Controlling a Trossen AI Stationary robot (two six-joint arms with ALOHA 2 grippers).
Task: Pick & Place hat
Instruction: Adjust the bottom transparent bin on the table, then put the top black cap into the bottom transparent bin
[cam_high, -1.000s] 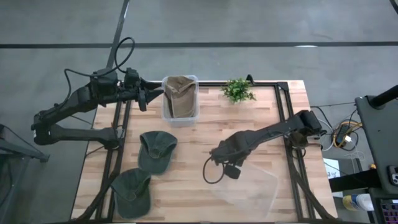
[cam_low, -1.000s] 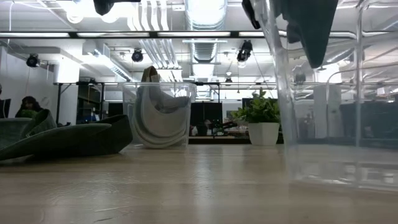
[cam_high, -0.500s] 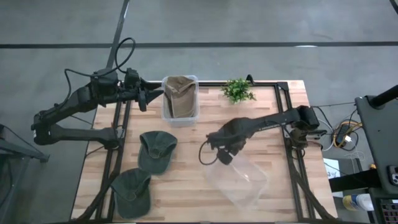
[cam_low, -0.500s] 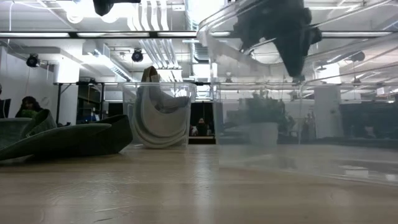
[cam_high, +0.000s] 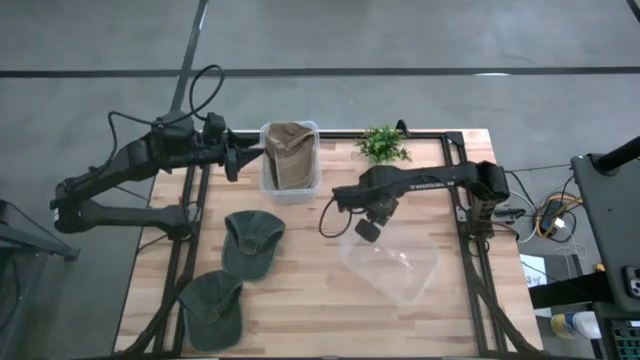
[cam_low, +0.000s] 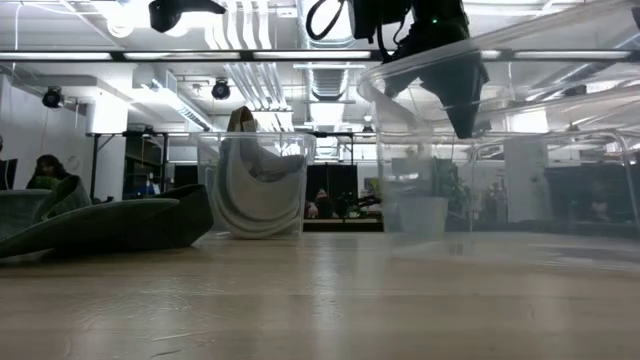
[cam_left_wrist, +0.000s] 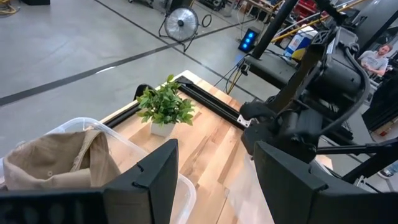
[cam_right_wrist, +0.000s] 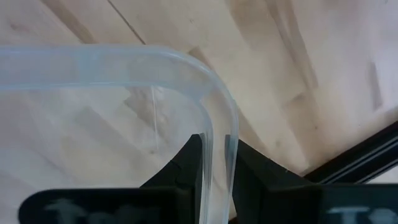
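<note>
Right fingers clamping clear bin rim, left fingers apart

Three hats in all: two dark green caps on the surface's near left, one just far of the other, and one tan hat tucked inside a bin.

Two clear plastic bins: one standing at the far edge with the tan hat in it, and one empty bin right of centre, tilted.

One small potted plant at the far edge, right of the filled bin.

Two arms, each with one claw: the left claw beside the filled bin, the right claw clamped on the empty bin's rim.
</note>
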